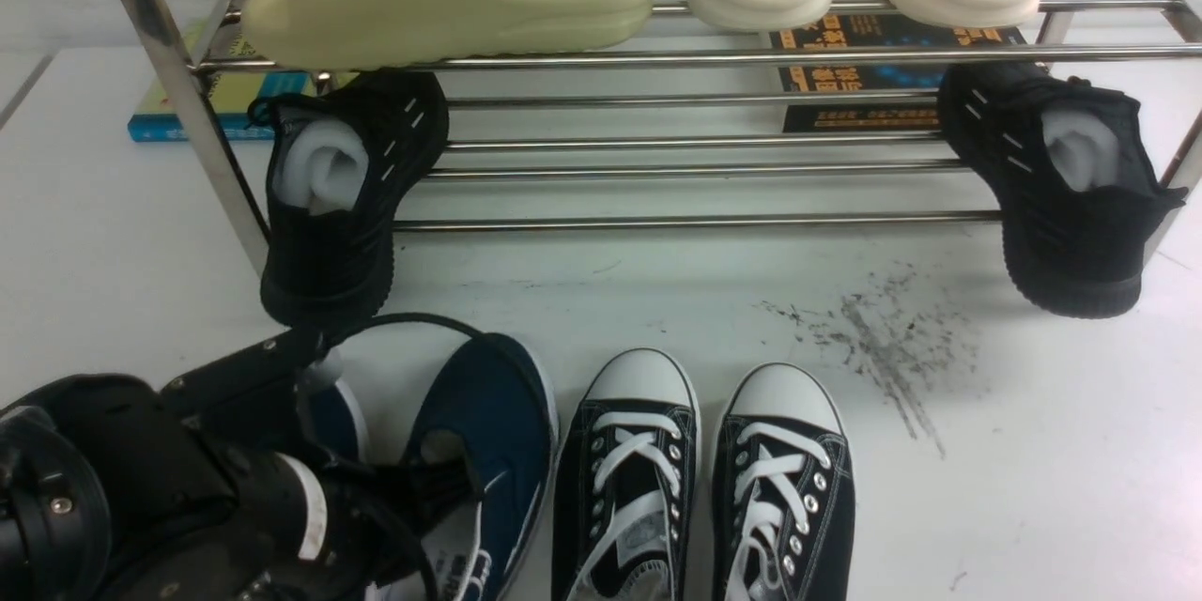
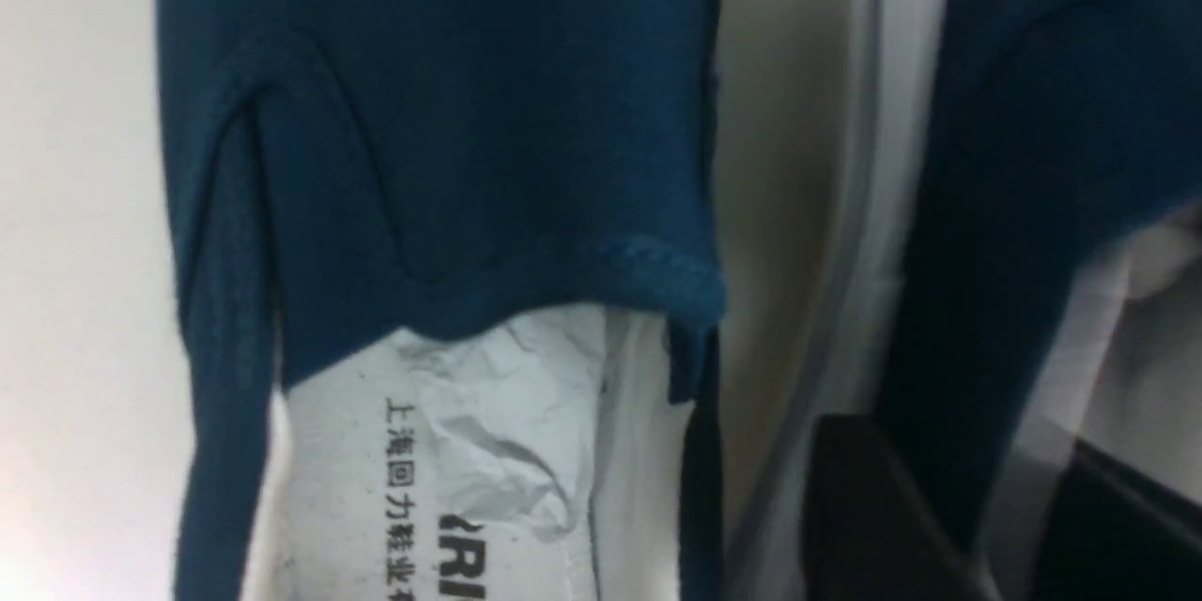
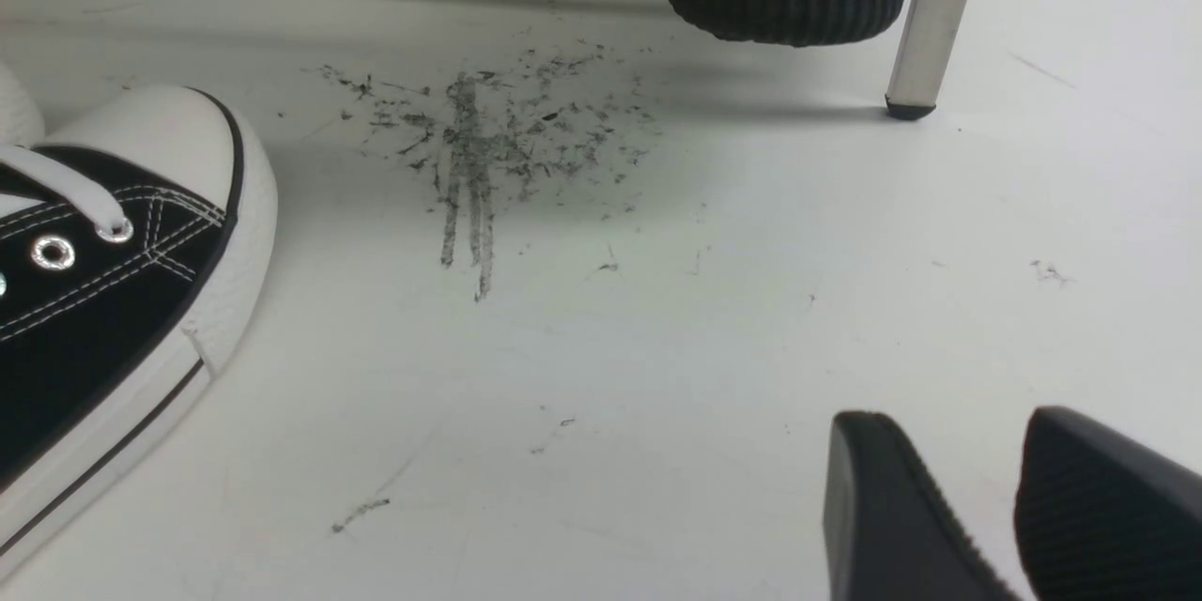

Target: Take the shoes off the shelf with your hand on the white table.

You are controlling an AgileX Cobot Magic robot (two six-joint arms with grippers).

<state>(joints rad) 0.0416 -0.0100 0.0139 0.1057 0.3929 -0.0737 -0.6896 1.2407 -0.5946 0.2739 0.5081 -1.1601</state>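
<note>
Left gripper: jaws spread astride 1 side wall of the right slip-on. Advise lifting straight clear, avoiding cloth drag. Right gripper: jaws parted.

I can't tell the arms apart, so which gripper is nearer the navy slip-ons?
Left. The left gripper is right at the navy slip-ons; the right gripper is off beyond the lace-up sneakers.

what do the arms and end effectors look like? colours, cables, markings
Left arm: black, rounded housings with visible screws, a white band around one section, thin black cable looping over it. No readable lettering in view. Left end effector: black, blurred fingers. Right end effector: dark grey to black fingers, tapered toward the tips. Rest of the right arm is out of view.
</note>
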